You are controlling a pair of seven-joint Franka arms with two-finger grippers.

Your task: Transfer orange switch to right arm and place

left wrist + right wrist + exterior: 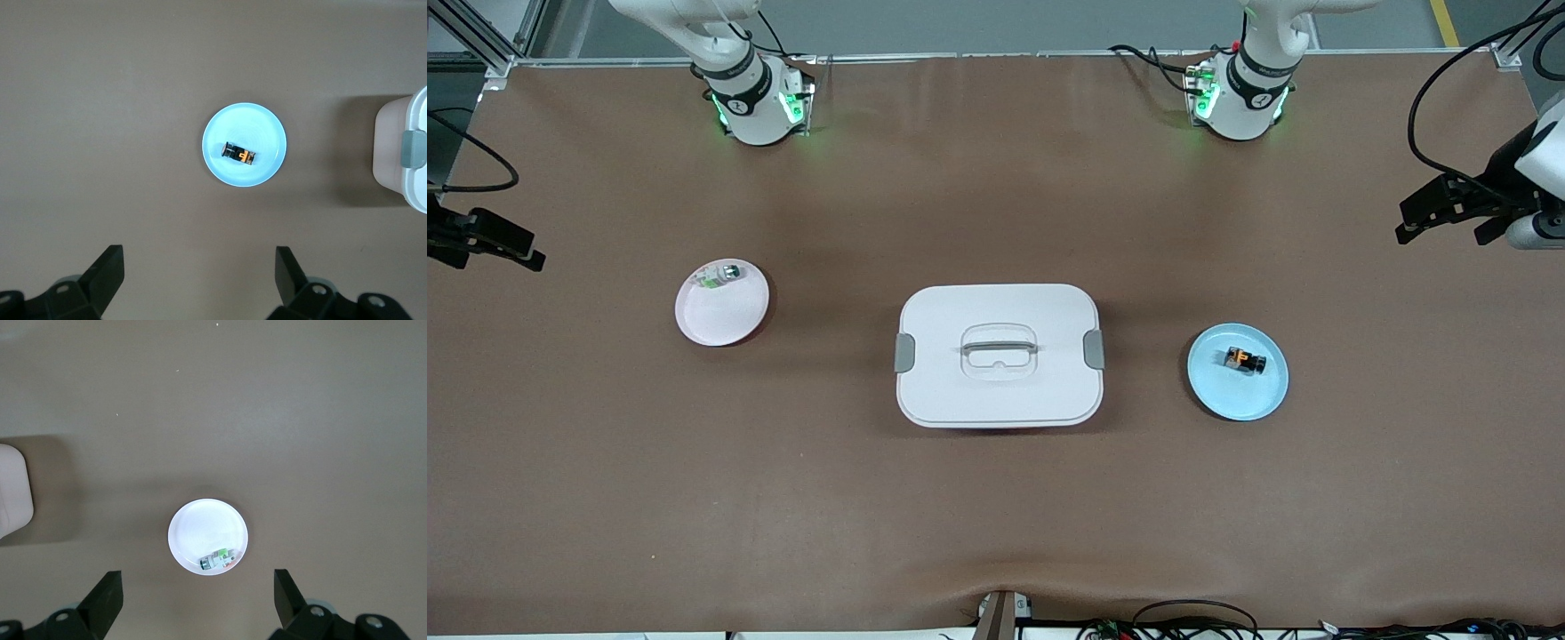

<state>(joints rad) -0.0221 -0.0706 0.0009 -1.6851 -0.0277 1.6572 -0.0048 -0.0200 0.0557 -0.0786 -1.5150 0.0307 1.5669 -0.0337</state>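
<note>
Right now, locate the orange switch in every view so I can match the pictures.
Front view: orange switch on the blue plate, toward the left arm's end.
Left wrist view: same switch, plate mid-picture.
Right wrist view: not in it.
Shared landmark: the white lidded box.

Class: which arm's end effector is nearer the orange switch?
Left. The left end effector hangs at the orange switch's end of the table; the right end effector waits at the other end.
</note>
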